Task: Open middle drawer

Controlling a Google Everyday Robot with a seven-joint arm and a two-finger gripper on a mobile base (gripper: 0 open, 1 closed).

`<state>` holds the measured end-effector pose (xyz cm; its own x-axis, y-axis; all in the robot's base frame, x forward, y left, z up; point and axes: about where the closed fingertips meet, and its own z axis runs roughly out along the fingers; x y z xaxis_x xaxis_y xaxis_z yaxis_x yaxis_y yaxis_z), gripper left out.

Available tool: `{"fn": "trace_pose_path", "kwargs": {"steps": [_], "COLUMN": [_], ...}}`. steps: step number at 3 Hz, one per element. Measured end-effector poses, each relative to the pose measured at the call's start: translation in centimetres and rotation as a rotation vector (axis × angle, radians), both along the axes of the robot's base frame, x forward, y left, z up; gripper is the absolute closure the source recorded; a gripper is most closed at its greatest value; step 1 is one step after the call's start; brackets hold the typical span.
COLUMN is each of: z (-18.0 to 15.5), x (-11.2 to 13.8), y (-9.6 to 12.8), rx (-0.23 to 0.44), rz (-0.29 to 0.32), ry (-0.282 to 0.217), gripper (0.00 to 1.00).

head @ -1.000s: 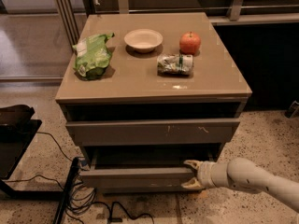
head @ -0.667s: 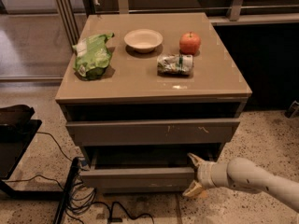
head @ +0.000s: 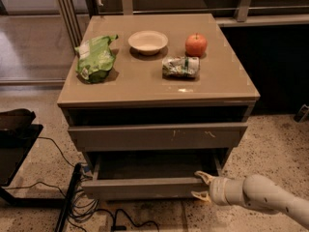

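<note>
The taupe-grey handleless middle drawer (head: 145,187) is the lower of the two pulled-out drawers, and its shallow tray shows beneath the wider scratch-marked drawer front (head: 157,136). The robot's cream two-finger gripper (head: 200,186) reaches in from the lower right to the right end of that front. Its fingers (head: 203,177) are spread apart, one at the top edge and one at the bottom edge. A crumpled green bag (head: 96,59), a round cream bowl (head: 148,41), a red-orange apple (head: 196,45) and a crushed green-and-silver packet (head: 180,66) sit on the cabinet's tan surface (head: 145,83).
</note>
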<state>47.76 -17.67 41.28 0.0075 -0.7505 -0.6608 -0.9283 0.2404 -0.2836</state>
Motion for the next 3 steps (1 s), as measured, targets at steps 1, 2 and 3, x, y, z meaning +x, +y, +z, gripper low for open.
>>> {"fn": "trace_pose_path", "kwargs": {"steps": [1, 2, 3], "z": [0.63, 1.10, 1.25], "x": [0.04, 0.04, 0.04], "y": [0.01, 0.00, 0.01], "rx": [0.000, -0.001, -0.001], "rz": [0.000, 0.001, 0.001], "ry": [0.000, -0.002, -0.002], "gripper": [0.84, 1.00, 1.00]}}
